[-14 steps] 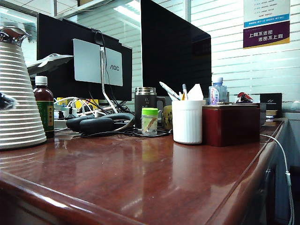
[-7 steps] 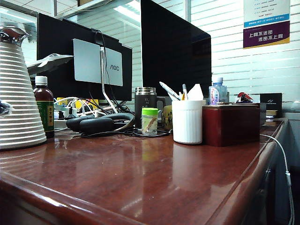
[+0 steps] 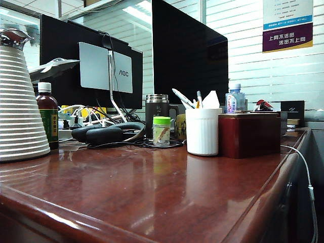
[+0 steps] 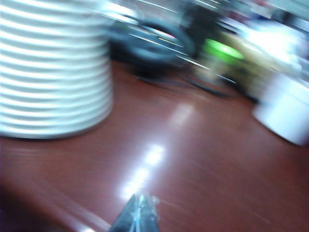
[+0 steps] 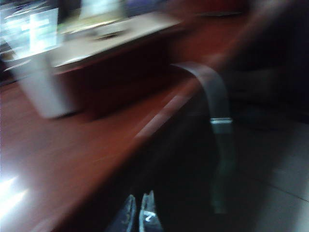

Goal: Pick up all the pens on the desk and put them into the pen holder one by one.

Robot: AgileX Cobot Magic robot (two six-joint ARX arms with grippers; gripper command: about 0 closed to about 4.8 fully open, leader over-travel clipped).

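The white ribbed pen holder (image 3: 203, 131) stands on the reddish-brown desk (image 3: 152, 192), touching a dark red box. A white pen (image 3: 183, 98) and a darker pen (image 3: 199, 98) stick out of its top. Neither gripper appears in the exterior view. In the blurred left wrist view, my left gripper (image 4: 138, 212) hovers shut and empty over the desk (image 4: 193, 159), well short of the pen holder (image 4: 285, 113). In the right wrist view, my right gripper (image 5: 139, 209) hangs past the desk's rounded edge (image 5: 159, 113) with its jaws almost together and empty; the pen holder (image 5: 41, 87) is far off.
A big white ribbed kettle (image 3: 17, 106) stands at the left. A brown bottle (image 3: 47, 115), black headphones (image 3: 104, 133), a green-lidded jar (image 3: 161, 131), a steel mug (image 3: 157, 112) and monitors line the back. The dark red box (image 3: 248, 134) sits right of the holder. A white cable (image 3: 304, 167) hangs off the desk's right edge.
A blurred bit of my left gripper at the exterior view's left edge, in front of the kettle, has slid out of view. Everything on the desk stays put.
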